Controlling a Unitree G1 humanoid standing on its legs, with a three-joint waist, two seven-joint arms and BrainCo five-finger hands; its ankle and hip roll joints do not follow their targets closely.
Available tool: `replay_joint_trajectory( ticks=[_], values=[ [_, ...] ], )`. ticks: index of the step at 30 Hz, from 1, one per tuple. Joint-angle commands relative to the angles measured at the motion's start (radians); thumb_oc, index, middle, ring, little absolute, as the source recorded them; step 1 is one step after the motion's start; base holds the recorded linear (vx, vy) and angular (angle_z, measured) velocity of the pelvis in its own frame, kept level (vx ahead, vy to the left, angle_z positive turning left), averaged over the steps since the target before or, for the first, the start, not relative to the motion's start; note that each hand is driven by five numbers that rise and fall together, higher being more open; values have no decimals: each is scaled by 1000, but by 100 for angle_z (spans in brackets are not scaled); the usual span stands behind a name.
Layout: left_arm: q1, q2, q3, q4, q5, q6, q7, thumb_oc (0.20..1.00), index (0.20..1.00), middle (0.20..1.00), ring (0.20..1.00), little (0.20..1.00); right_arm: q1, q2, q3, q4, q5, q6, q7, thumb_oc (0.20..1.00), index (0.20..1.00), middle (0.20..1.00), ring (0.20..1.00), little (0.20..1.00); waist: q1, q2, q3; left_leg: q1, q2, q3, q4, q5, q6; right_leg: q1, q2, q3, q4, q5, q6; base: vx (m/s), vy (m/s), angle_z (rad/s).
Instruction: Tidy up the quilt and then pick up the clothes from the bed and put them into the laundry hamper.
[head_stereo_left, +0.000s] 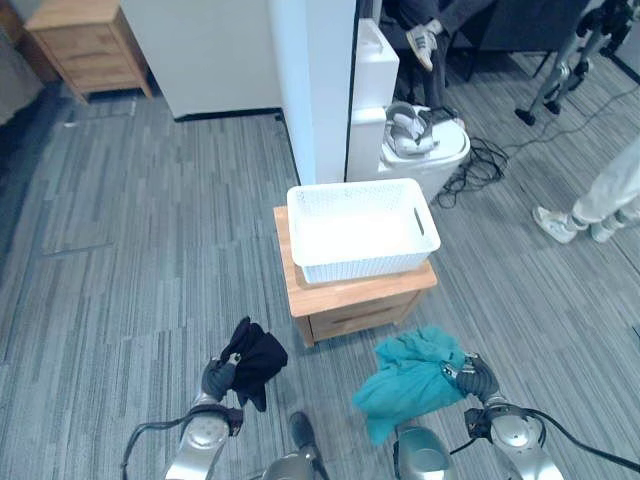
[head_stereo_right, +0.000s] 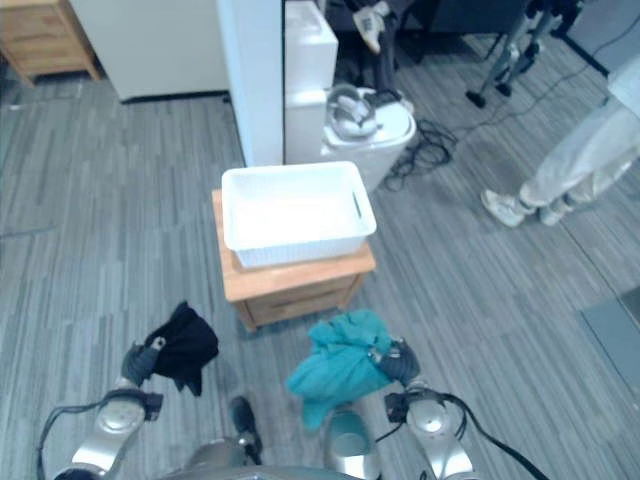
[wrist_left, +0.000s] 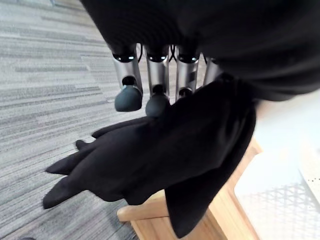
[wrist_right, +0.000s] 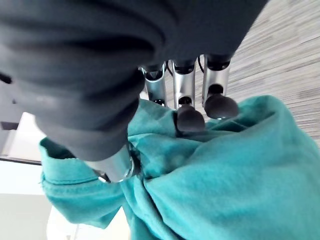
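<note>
**A lab or office floor dressed with home furniture**

You're on grey striped carpet tiles (head_stereo_left: 150, 230), with a pale wooden nightstand (head_stereo_left: 90, 45), black cables (head_stereo_left: 480, 160) trailing, a white partition wall (head_stereo_left: 315, 80) and a person's pale trousers (head_stereo_left: 610, 190).

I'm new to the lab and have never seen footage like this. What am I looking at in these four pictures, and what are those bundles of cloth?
Two pictures come from a camera on a humanoid robot's head, looking down at the floor in front of it. The other two come from cameras on its wrists, looking along each hand from very close.

The robot's left hand has its fingers curled round a black garment, which hangs from it. Its right hand grips a teal garment in the same way; the wrist pictures show the silver, dark-tipped fingers pressed into the cloth.

Ahead stands a small wooden cabinet with a white laundry hamper on top. The hamper looks empty, so the clothes are not yet in it. Further back are a white bin and, at the right edge, a person's legs.
</note>
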Motion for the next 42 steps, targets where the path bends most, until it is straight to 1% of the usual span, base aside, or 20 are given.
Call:
replay_joint_trajectory(
  ticks=[1,2,4,6,8,14,15,18,19,20,25,29,30,31,34,37,38,40,41,42],
  values=[
    [-21,31,15,-63,40,-65,-10,200,200,200,200,200,-118,-80,-85,-108,-65,-84,-34,200,200,200,200,200,-5,3,5,108,69,81,3,-96,-75,38,29,-36,29,-69,21,122,-140,56],
    [-10,19,23,-57,17,-67,-7,200,200,200,200,200,-175,-144,-105,-172,-89,-94,-54,200,200,200,200,200,-1,9,7,103,79,74,3,-82,-86,48,37,-47,32,-73,13,93,-124,45],
    [-9,15,23,-54,11,-68,-8,200,200,200,200,200,-203,-171,-111,-200,-97,-92,-58,200,200,200,200,200,-1,13,10,100,83,69,2,-78,-89,52,41,-52,27,-76,10,74,-112,16],
    [-12,15,10,-33,-11,-72,0,200,200,200,200,200,-398,-288,-108,-318,-113,-106,-88,200,200,200,200,200,11,29,29,78,99,60,2,-59,-105,52,54,-67,11,-82,-3,44,-147,0],
    [-17,23,6,-31,-25,-74,3,200,200,200,200,200,-505,-338,-77,-345,-110,-111,-94,200,200,200,200,200,16,37,34,68,105,58,2,-54,-111,45,60,-67,9,-85,-8,14,-106,1],
    [-46,47,-56,-37,-77,-106,3,200,200,200,200,200,-896,-491,98,-213,-76,-98,-112,200,200,200,200,200,39,61,57,33,116,52,2,-34,-126,13,73,-65,6,-86,-20,-18,-57,5],
    [-47,46,-54,-36,-77,-106,3,200,200,200,200,200,-901,-491,101,-210,-76,-99,-113,200,200,200,200,200,39,62,56,29,117,53,2,-31,-126,9,74,-64,5,-83,-22,-34,-29,5],
    [-63,66,-71,-64,-116,-129,8,200,200,200,200,200,-1091,-514,194,-86,-62,-85,-135,200,200,200,200,200,57,78,73,-5,121,45,2,-15,-132,-22,80,-66,6,-79,-28,-36,-43,4],
    [-63,64,-70,-64,-116,-129,8,200,200,200,200,200,-1097,-513,198,-82,-61,-86,-136,200,200,200,200,200,55,79,73,-6,121,44,2,-15,-132,-23,81,-66,6,-79,-28,-40,-66,6],
    [-68,71,-76,-81,-136,-140,8,200,200,200,200,200,-1154,-504,221,-25,-55,-80,-149,200,200,200,200,200,67,87,81,-26,122,37,2,-7,-135,-40,84,-68,8,-79,-31,-32,-45,18],
    [-78,75,-78,-120,-170,-154,13,200,200,200,200,200,-1239,-435,264,84,-58,-70,-171,200,200,200,200,200,96,114,103,-75,122,16,2,7,-136,-88,91,-78,23,-80,-37,-49,-43,13],
    [-88,76,-79,-135,-191,-161,18,200,200,200,200,200,-1249,-369,282,147,-70,-57,-170,200,200,200,200,200,115,135,122,-109,120,4,2,16,-137,-121,91,-89,33,-80,-38,-50,-30,7],
    [-88,76,-79,-151,-192,-160,19,200,200,200,200,200,-1228,-352,286,173,-83,-46,-166,567,567,567,567,567,120,141,124,-120,122,1,2,20,-138,-127,91,-95,36,-82,-40,-25,-43,22],
    [-92,76,-76,-161,-193,-162,20,200,200,200,200,200,-1215,-347,287,177,-91,-41,-162,1000,1000,1000,1000,1000,121,141,122,-125,123,0,2,22,-138,-129,94,-94,35,-80,-42,-13,-38,26],
    [-92,85,-62,-218,-187,-166,20,200,200,200,200,200,-1168,-362,290,134,-161,-20,-154,1000,1000,1000,1000,1000,114,141,118,-109,125,-1,2,17,-139,-109,97,-98,29,-85,-45,23,-9,17],
    [-83,100,-25,-333,-186,-182,14,200,200,200,200,200,-1054,-442,260,-17,-376,-1,-170,1000,1000,1000,1000,1000,96,132,105,-72,122,-3,2,5,-134,-65,96,-97,17,-89,-45,46,17,11],
    [-74,104,-1,-387,-193,-194,6,200,200,200,200,200,-944,-464,202,-100,-464,1,-181,1000,1000,1000,1000,1000,83,126,92,-43,119,-6,2,-12,-130,-36,93,-95,13,-95,-41,62,26,7],
    [-70,109,26,-452,-192,-204,-6,200,200,200,200,200,-783,-466,108,-189,-514,-8,-189,1000,1000,1000,1000,1000,66,119,76,-18,113,-6,2,-27,-125,-13,87,-91,9,-96,-37,53,31,-4],
    [-64,118,46,-502,-196,-209,-15,200,200,200,200,200,-621,-464,0,-264,-538,-13,-193,1000,1000,1000,1000,1000,56,108,57,2,109,-3,2,-35,-120,3,82,-87,3,-91,-33,45,47,-16],
    [-82,122,72,-542,-206,-224,-16,200,200,200,200,200,-536,-464,-53,-276,-539,-16,-209,1000,1000,1000,1000,1000,36,103,49,15,108,-1,2,-46,-120,13,78,-84,3,-93,-27,48,37,-26]
  ],
)
